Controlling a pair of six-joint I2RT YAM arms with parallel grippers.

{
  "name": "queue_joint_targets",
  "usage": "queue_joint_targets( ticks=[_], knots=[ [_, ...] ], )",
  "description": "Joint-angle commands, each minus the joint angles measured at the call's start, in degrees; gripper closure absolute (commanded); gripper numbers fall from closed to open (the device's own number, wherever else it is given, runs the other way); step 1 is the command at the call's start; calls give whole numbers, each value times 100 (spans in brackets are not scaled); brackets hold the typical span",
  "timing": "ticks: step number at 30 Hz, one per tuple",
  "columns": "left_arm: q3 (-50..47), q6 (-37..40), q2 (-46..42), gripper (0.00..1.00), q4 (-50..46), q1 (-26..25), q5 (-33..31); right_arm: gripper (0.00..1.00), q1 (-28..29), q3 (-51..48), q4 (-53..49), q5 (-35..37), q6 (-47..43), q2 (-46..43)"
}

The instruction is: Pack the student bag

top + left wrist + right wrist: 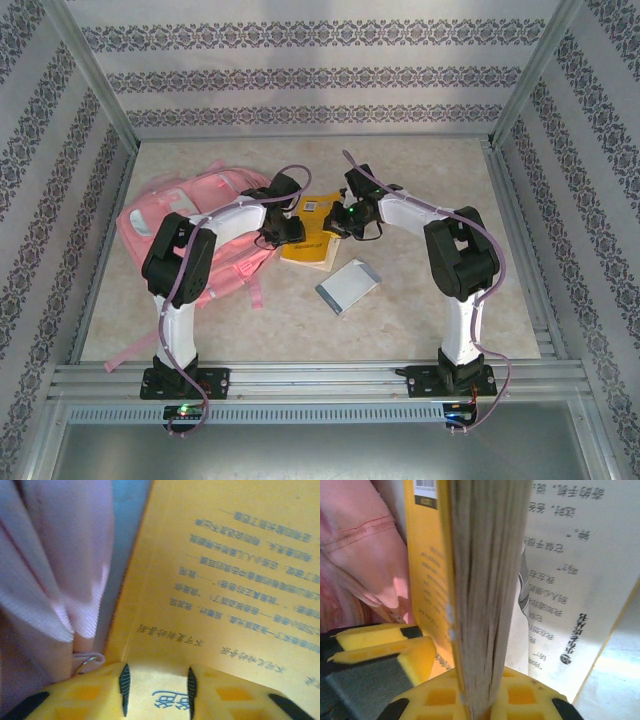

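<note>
The student bag, a large pink backpack, lies on its side at the left of the table; its pink fabric hangs just left of the book. A yellow book stands partly open between the two arms, beside the bag. My left gripper is part open over the book's yellow cover. My right gripper is shut on the block of pages, pinched edge-on between its yellow fingers. A printed white page fans out to the right.
A grey-white notebook lies flat on the table in front of the book. A pink strap trails from the bag toward the front rail. A metal zip-pull ring sits beside my left finger. Aluminium frame rails edge the table.
</note>
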Motion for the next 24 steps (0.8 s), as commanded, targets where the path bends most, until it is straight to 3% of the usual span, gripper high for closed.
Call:
queue_joint_targets(
  ticks=[1,9,16,24],
  knots=[
    [-127,-46,-534,56,-327,-1,361,100,-110,-116,104,122,-169,-352],
    [390,-32,-1955,46,-1201,179,316,100,-331,315,-154,-94,-379,-1033],
    [622,223,-2696,36,-1582,762,726,100,-339,963,-625,-510,-586,-1562],
    [616,473,-2986,30,-1330,1048,1465,100,2,659,278,-1309,-91,-2357]
  ],
)
